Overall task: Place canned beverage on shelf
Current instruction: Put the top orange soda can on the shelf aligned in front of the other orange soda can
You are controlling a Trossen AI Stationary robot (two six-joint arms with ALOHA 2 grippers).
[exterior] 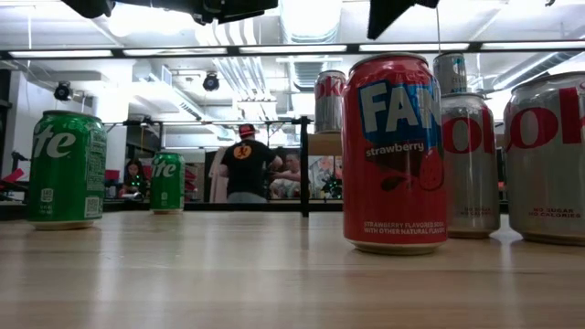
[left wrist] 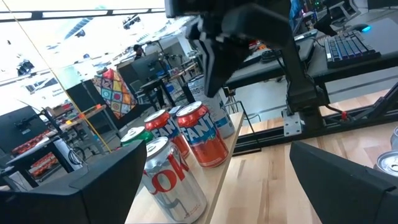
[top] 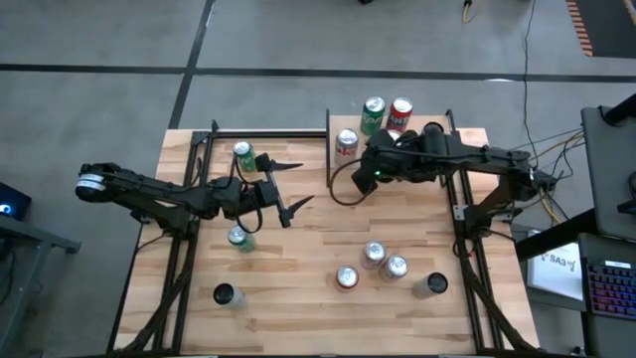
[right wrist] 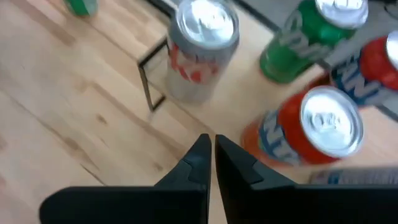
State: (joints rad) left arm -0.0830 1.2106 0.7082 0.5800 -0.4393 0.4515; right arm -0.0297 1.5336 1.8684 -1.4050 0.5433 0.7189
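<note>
- Shelf (top: 397, 149) upper centre of high view, five cans already on it; loose cans (top: 375, 256) lower centre — rigid, smooth, slippery; judged best gripped mid-wall.
- Right gripper (right wrist: 211, 152) over shelf: fingers closed, empty; left gripper (top: 288, 189) spread wide, empty.

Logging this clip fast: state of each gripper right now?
Left gripper: open, empty, above the striped wooden tabletop.
Right gripper: shut, empty, over the small light-wood shelf near the silver soda can.
</note>
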